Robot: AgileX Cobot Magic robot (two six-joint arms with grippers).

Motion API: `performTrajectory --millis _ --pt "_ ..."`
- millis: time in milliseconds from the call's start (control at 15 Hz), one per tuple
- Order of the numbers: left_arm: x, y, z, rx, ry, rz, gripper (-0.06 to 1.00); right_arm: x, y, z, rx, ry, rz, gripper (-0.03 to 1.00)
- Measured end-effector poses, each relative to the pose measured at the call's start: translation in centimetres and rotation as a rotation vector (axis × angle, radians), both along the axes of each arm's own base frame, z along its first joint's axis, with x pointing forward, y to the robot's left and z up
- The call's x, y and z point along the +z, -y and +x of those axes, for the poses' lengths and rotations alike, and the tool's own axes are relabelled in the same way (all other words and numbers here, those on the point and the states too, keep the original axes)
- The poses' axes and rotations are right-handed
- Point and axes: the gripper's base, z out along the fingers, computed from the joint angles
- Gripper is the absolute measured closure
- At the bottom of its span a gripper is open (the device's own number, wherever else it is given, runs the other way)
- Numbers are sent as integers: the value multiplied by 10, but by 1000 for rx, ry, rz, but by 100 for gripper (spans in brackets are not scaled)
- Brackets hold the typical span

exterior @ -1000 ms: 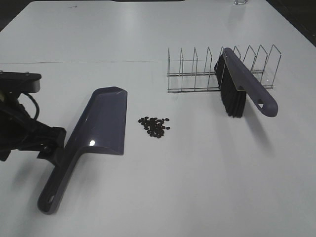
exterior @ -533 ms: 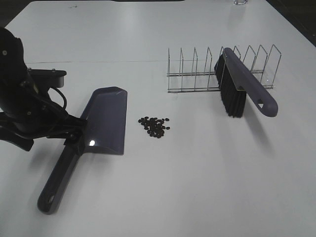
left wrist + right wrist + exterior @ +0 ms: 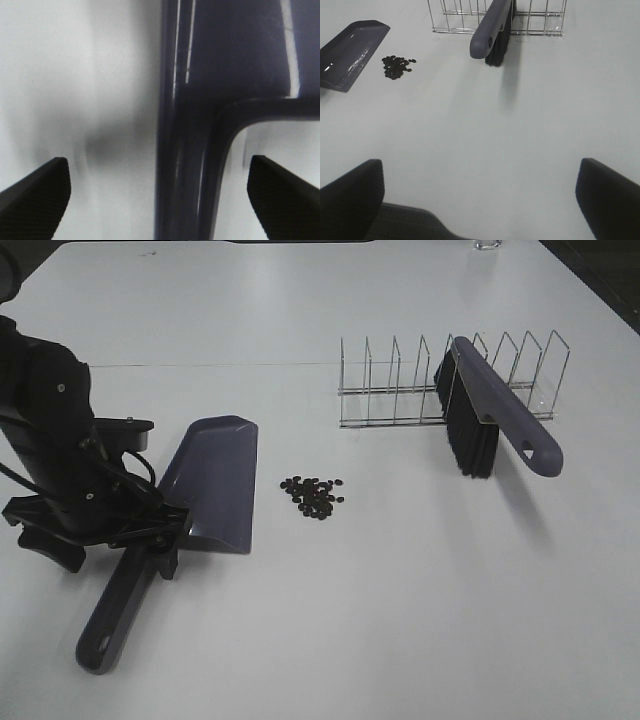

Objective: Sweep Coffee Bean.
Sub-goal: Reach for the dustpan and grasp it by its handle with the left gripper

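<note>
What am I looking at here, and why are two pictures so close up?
This is a robot with two arms. The wide picture comes from a camera mounted high above a white table; the black shape at its left is the left arm. The other two pictures come from cameras, one on each arm's wrist. On the table lie a purple-grey dustpan, a small heap of coffee beans beside it, and a brush propped in a wire rack. The left fingers stand open on either side of the dustpan's handle, not gripping it yet. The right fingers are open and hold nothing.
</note>
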Motion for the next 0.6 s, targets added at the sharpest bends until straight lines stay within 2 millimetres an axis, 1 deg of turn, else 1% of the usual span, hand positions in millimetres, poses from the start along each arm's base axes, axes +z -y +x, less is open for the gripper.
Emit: performTrajectory --millis 133,333,467,533,600 --pt "-1 9 9 -8 13 -6 11 0 0 0 0 0 0 3" --pt "-10 19 13 -33 -22 12 16 0 0 0 0 0 0 3" --pt "-10 25 13 -40 -24 12 24 0 0 0 0 0 0 3" --pt "-10 26 12 -28 -25 12 31 0 0 0 0 0 0 3" --pt "-10 27 12 -12 -26 12 35 0 0 0 0 0 0 3"
